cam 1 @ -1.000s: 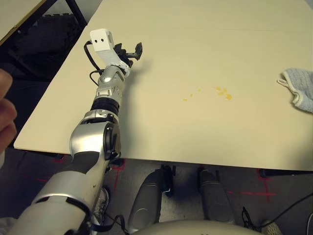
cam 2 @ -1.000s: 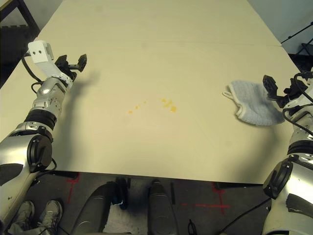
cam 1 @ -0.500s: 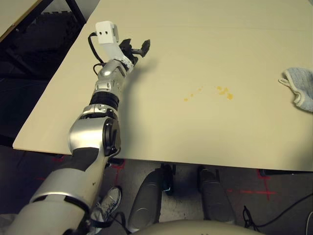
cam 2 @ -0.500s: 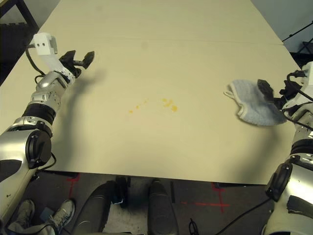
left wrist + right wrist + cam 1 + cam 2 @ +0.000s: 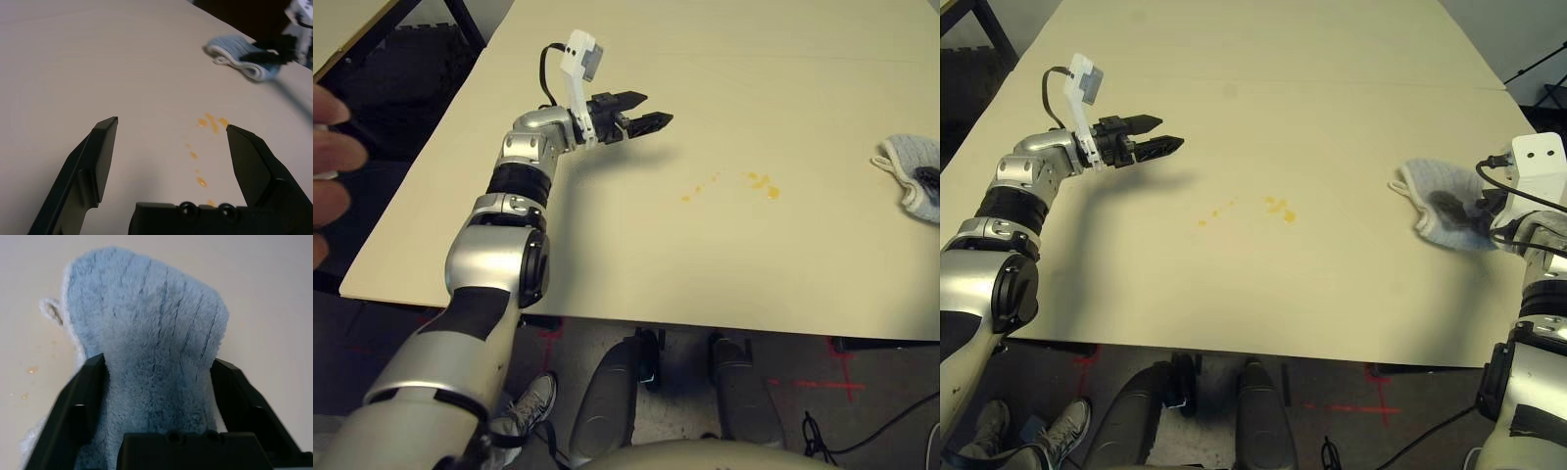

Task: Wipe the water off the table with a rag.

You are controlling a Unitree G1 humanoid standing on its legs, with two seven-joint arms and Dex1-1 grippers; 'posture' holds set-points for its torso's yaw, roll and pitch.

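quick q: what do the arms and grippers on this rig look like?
Silver forearms with black ribbed bands and black joint covers. Left gripper and right gripper each have two black tapered fingers on a black base. A white camera block with a black cable sits on each wrist.

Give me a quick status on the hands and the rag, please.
Left hand open, empty, above table. Right hand open, straddling rag. Water unwiped, path clear.

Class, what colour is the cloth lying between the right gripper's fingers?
Light blue-grey terry rag; right wrist view.
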